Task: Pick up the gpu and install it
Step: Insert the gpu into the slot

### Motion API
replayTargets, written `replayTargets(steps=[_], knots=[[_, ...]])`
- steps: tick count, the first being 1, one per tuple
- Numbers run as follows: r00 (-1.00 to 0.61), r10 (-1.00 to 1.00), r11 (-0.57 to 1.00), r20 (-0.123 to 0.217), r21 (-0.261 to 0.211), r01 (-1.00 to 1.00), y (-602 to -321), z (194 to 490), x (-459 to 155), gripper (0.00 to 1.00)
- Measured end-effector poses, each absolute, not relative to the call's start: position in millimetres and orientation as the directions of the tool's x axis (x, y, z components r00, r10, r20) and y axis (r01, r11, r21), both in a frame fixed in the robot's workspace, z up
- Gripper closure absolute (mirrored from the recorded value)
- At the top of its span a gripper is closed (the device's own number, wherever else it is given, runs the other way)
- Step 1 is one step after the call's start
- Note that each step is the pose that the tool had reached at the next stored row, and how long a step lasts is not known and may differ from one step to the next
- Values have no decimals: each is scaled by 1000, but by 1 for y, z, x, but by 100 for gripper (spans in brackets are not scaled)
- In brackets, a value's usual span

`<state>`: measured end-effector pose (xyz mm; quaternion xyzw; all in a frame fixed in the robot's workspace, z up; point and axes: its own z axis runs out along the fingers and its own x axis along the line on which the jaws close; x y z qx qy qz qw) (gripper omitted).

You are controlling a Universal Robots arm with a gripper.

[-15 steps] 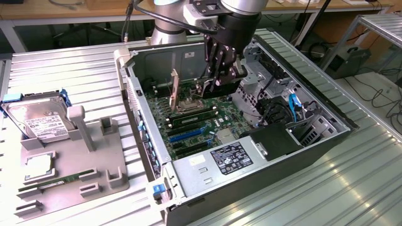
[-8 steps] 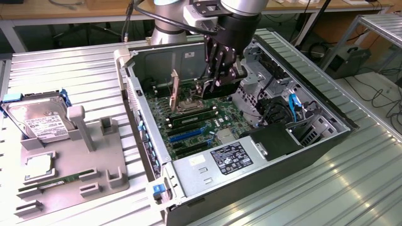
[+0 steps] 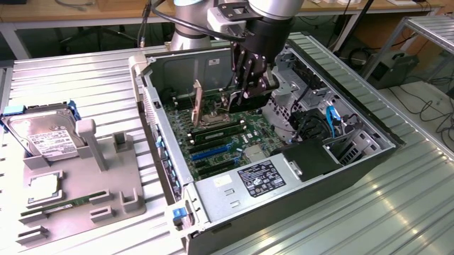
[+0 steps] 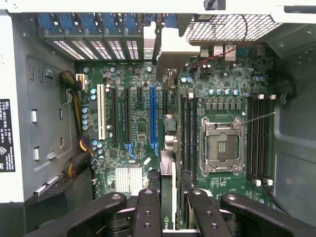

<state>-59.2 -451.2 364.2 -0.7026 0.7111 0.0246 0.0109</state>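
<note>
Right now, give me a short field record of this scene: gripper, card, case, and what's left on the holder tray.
gripper: inside the open computer case, above the motherboard
held item: gpu, gripped edge-on between the fingers
gpu position: over the expansion slots, beside the blue slot
cpu socket: empty
holder tray: hard drive standing in it, on the exterior view's left

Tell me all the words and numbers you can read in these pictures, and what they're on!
"DELL": black label on the computer case's side wall, wrist view; its smaller print is too blurred to read.
Power supply label: too small to read.
Hard drive label: too blurred to read.
Motherboard markings: too small to read.
</note>
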Motion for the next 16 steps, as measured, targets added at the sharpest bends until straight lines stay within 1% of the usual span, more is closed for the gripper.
replayTargets(steps=[16], knots=[[-13,-999,12,-50,20,-1000,-454,359,-59,74]])
